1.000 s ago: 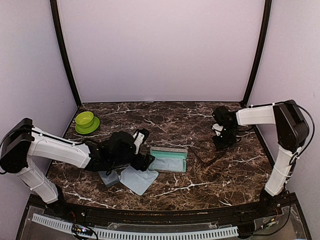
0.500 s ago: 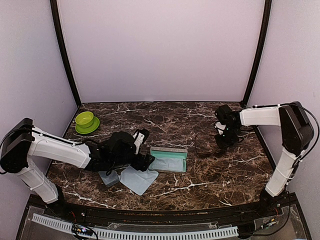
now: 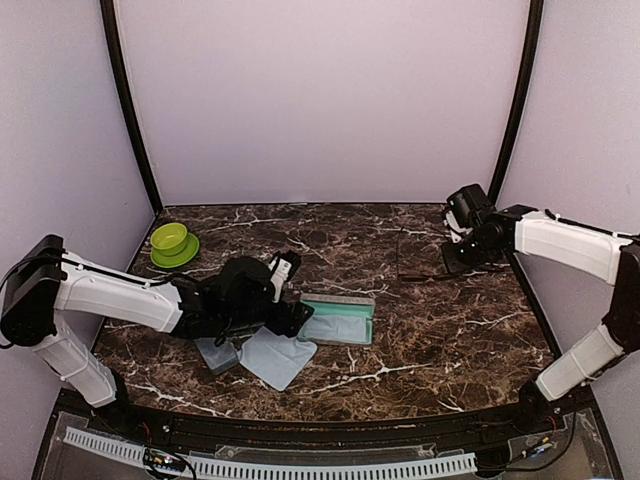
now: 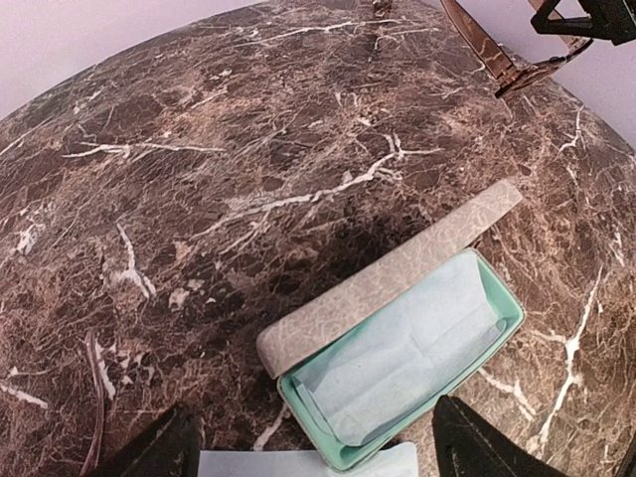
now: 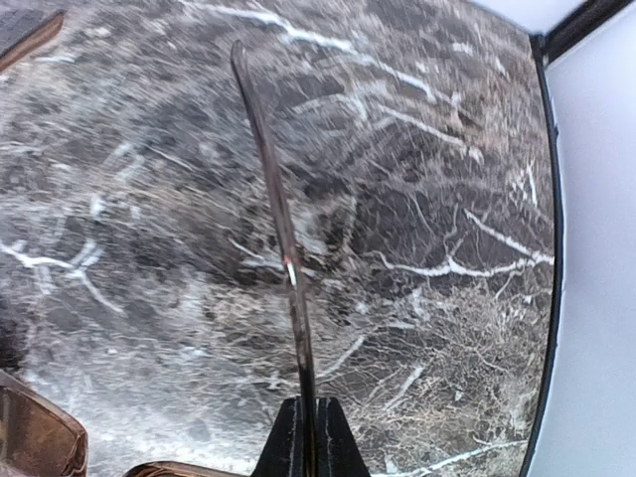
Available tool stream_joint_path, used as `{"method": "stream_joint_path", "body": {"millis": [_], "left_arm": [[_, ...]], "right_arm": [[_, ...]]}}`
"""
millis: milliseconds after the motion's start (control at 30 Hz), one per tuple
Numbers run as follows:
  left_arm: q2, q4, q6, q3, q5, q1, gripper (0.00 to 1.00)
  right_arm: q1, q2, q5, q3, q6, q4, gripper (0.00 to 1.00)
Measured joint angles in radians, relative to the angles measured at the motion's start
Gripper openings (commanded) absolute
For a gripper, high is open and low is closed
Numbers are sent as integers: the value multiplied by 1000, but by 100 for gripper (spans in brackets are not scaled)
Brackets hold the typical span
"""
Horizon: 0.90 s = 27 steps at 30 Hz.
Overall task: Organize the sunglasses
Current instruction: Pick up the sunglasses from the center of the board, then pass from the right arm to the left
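Note:
The sunglasses (image 3: 420, 273) hang above the table at the back right, dark and thin-framed, with their arms unfolded. My right gripper (image 3: 453, 262) is shut on one temple arm (image 5: 283, 238), which runs straight out from between the fingers (image 5: 308, 437); a brownish lens (image 5: 35, 437) shows at the lower left. In the left wrist view the sunglasses (image 4: 497, 60) show at the top right. My left gripper (image 3: 293, 297) stands open just left of the open grey, teal-lined case (image 3: 338, 320), its fingers spread beside the case's near end (image 4: 397, 348). A pale cloth lies inside the case.
A pale blue-grey cloth (image 3: 277, 358) lies in front of the left gripper, next to a small grey-blue piece (image 3: 217, 354) under the left arm. A green bowl on a green saucer (image 3: 172, 242) stands at the back left. Purple walls close in the marble table (image 3: 450, 340).
The right gripper closed on the sunglasses' temple arm and lifted them nearly straight up. The left arm has barely moved and its gripper stays open.

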Motion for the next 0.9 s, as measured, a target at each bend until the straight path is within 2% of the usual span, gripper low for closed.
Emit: {"method": "stream_joint_path", "body": {"millis": [433,567,733,900], "left_arm": [[-27,36,-6,65,113,-28,83],[-34,99,-12,65,170,-28,83],[-55,168,-19,65,211,-28,73],[-72,223,-31,65,242,-28,75]], "right_arm": [[293,-237,64,-125,-2,123,0],[351,-275,56,-156,-3,173,0],[418,-293,39,-198,-13,226,0],[460,-304,19,-223,-18,272,0]]}}
